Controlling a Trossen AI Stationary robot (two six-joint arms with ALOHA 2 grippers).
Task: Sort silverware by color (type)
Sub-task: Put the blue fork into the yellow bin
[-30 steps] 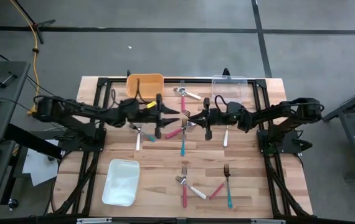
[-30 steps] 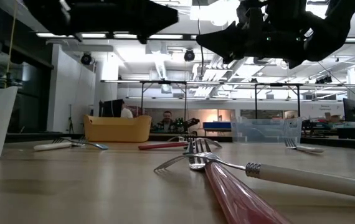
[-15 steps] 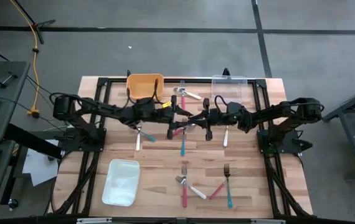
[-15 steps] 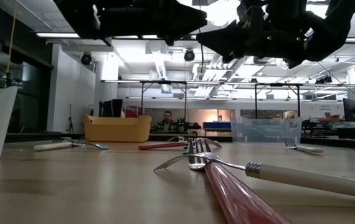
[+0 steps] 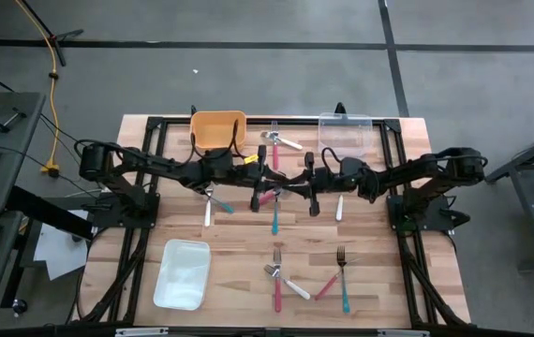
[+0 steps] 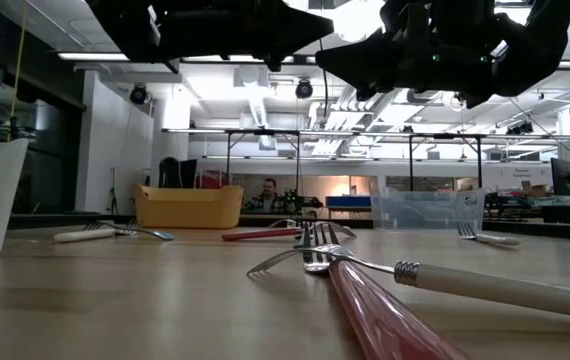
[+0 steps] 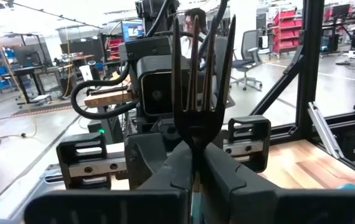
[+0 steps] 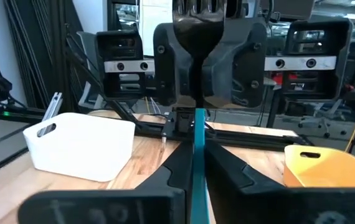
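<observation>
A fork with a silver head (image 7: 196, 68) and a teal handle (image 8: 196, 130) stands upright in the air over the middle of the table, tines up. My left gripper (image 5: 276, 178) and right gripper (image 5: 292, 181) face each other there, both shut on it. Other silverware lies flat on the table. Pink and teal forks (image 5: 274, 208) lie just below the grippers, a white one (image 5: 339, 206) to their right and two (image 5: 213, 201) to their left. Several more (image 5: 304, 281) lie near the front edge. My left gripper pinches the fork's metal neck (image 7: 193, 134), just under the head, between its two fingers. The fingers come level from the table's left and lie across the fork. My right gripper pinches the teal handle (image 8: 196, 127) a little below the metal. Its fingers come level from the table's right, across the fork. The fork is upright and lifted clear of the table.
A yellow bin (image 5: 218, 126) and a clear bin (image 5: 345, 131) stand at the far edge, with two forks (image 5: 281, 140) between them. A white bin (image 5: 183, 273) stands near the front left. People are in the room beyond the table.
My left gripper has gone toward the table's right edge, up to my right gripper and the fork that it holds. The fork's neck now sits between the left gripper's fingers.
</observation>
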